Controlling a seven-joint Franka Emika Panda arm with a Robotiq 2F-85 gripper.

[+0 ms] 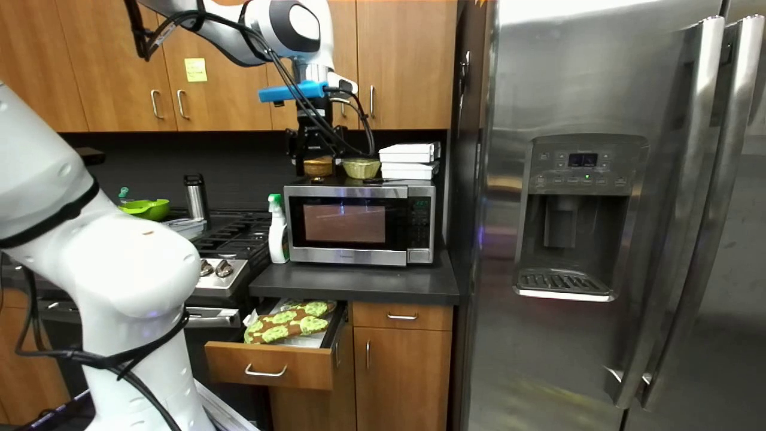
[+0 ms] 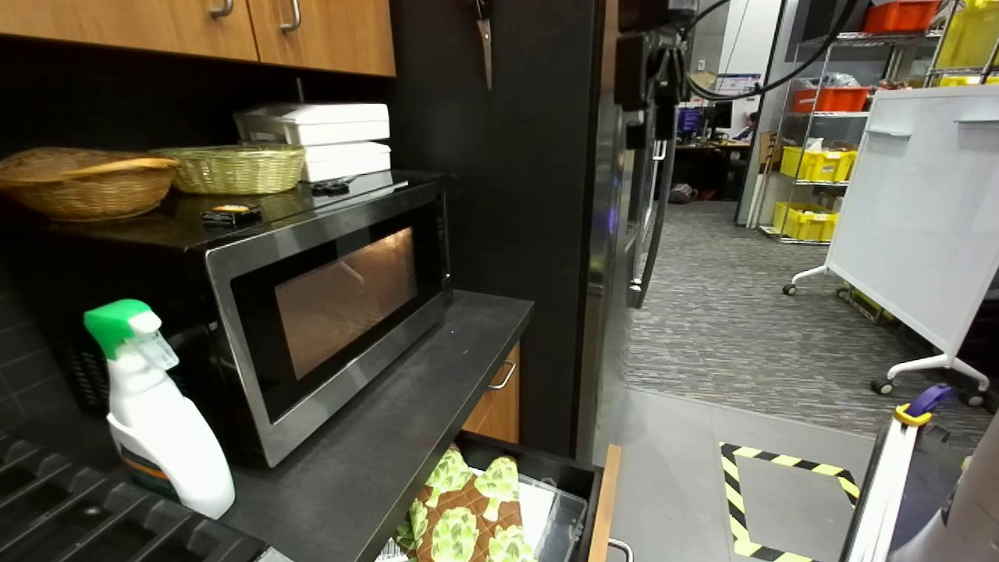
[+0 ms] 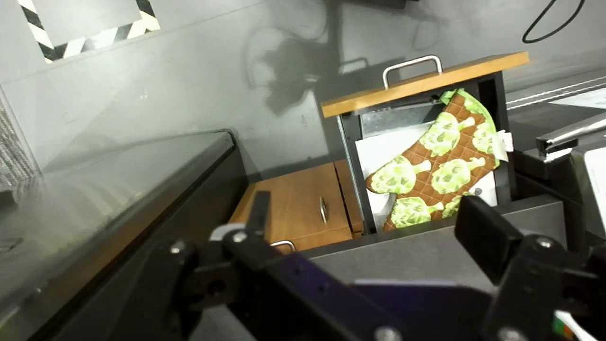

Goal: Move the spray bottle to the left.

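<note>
A spray bottle stands upright on the counter, just beside the microwave. In an exterior view it is below and left of the gripper, whose wide-spread fingers hold nothing; reaching it likely means descending leftward.

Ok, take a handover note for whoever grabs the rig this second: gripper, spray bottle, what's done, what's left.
Gripper: open, nothing between its fingers, hanging higher than the counter.
Spray bottle: upright on the counter between the microwave and the gas stove, not held.
Done: no grasp yet; no finished move can be confirmed from these views.
Left: probably lower to the bottle, grasp it and move it left, likely toward the stove.
Mind the open drawer below the counter, with an oven mitt inside.
</note>
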